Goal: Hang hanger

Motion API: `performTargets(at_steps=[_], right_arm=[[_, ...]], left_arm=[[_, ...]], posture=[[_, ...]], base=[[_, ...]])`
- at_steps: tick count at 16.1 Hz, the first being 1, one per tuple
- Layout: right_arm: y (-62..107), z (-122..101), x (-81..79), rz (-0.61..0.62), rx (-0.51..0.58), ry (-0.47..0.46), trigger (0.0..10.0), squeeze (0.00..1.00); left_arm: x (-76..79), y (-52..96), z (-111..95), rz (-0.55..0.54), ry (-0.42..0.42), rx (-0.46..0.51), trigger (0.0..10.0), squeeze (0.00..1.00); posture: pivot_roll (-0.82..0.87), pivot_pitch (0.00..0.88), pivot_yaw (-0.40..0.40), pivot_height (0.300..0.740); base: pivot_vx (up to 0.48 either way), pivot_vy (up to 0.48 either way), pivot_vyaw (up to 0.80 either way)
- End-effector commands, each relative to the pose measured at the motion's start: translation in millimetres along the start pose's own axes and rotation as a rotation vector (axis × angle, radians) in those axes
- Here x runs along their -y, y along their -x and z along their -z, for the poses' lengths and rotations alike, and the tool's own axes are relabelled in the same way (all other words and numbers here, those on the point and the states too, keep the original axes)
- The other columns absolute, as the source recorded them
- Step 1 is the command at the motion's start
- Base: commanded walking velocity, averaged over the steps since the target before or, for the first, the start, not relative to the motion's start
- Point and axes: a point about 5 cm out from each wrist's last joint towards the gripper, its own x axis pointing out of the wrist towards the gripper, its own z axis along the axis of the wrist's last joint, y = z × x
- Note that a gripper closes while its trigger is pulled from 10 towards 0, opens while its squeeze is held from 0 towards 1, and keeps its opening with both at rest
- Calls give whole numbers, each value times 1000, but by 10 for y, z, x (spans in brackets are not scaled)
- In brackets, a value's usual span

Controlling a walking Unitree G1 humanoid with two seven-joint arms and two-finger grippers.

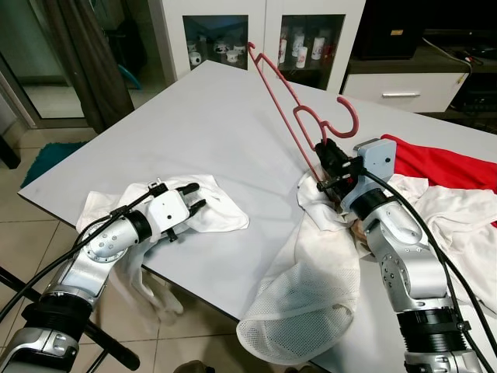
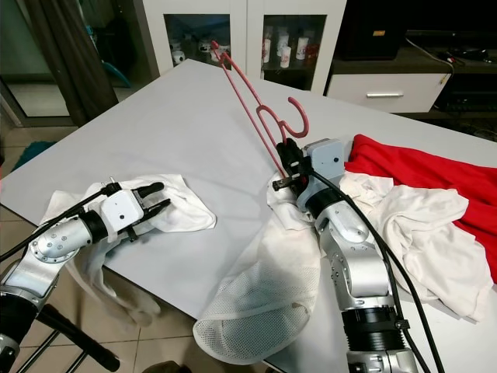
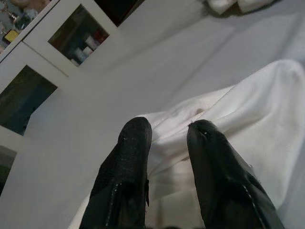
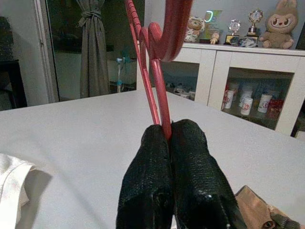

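Right wrist view: we find the right end effector point(image 4: 164, 131) clamped on the pink hanger point(image 1: 289, 109), raised above the bench point(image 1: 194, 132) (presumably for carrying); left end effector point(image 1: 190, 198), fingers apart, hovers over a white cloth point(image 1: 217, 210).

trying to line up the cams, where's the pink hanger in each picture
Left eye view: pink hanger rises tilted from the right gripper, right of centre over the table.
Right eye view: same hanger, just right of centre, above the white cloth.
Left wrist view: no hanger to point to; the left gripper sits over white cloth.
Right wrist view: hanger pinched between the fingers, running up and out of frame.
Shared landmark: the white glass-door cabinet.
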Motion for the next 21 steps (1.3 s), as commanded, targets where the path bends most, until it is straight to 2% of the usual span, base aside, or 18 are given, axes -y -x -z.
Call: performTargets(at_steps=[1, 3, 4, 5, 6, 8, 9, 11, 12, 15, 17, 18, 19, 20, 21], right_arm=[[52, 100, 35, 27, -48, -12, 10000, 0], [59, 104, 28, 28, -49, -13, 10000, 0], [57, 107, 34, 29, -50, -13, 10000, 0], [55, 107, 35, 30, -50, -14, 10000, 0], [50, 102, 35, 30, -48, -14, 10000, 0], [47, 102, 28, 31, -45, -16, 10000, 0], [47, 106, 22, 32, -45, -18, 10000, 0], [47, 106, 21, 33, -44, -19, 10000, 0], [48, 109, 21, 34, -43, -20, 10000, 0], [54, 118, 6, 35, -44, -24, 10000, 0], [63, 128, -3, 39, -47, -27, 10000, 0], [62, 128, -6, 40, -47, -28, 10000, 0], [65, 129, -1, 42, -48, -27, 10000, 0], [66, 130, 3, 45, -48, -27, 10000, 0], [69, 132, 9, 48, -49, -27, 10000, 0]], left_arm=[[11, -2, -46, 23, 1, 28, 10000, 0], [64, -26, -108, 70, 33, 70, 10000, 0], [140, -54, -139, 125, 37, 83, 10000, 0], [176, -63, -142, 149, 32, 84, 10000, 188], [230, -76, -136, 185, 22, 79, 10000, 1000], [270, -81, -131, 219, 27, 79, 10000, 1000], [274, -86, -105, 222, 4, 61, 10000, 1000], [258, -98, -51, 216, -37, 18, 10000, 98], [248, -111, -40, 208, -27, 9, 10000, 0], [260, -139, -8, 219, -4, -14, 10000, 0], [296, -194, 59, 225, 35, -63, 10000, 0], [310, -202, 75, 238, 60, -72, 9216, 0], [331, -209, 79, 261, 78, -75, 4314, 0], [347, -209, 76, 278, 85, -73, 2941, 0], [365, -210, 78, 297, 83, -75, 0, 0]], posture=[[-20, 39, 46, 740], [-20, 41, 49, 740], [-18, 42, 49, 740], [-18, 42, 49, 740], [-18, 42, 49, 740], [-18, 40, 53, 740], [-17, 38, 56, 740], [-17, 38, 56, 740], [-17, 38, 56, 740], [-17, 41, 61, 740], [-18, 45, 66, 740], [-21, 47, 68, 740], [-21, 47, 68, 740], [-24, 45, 69, 740], [-24, 45, 69, 740]], base=[[0, 0, 0], [0, 0, 0], [0, 0, 0], [0, 0, 0], [0, 0, 0], [0, 0, 0], [0, 0, 0], [0, 0, 0], [0, 0, 0], [0, 0, 0], [0, 0, 0], [0, 0, 0], [0, 0, 0], [0, 0, 0], [0, 0, 0]])
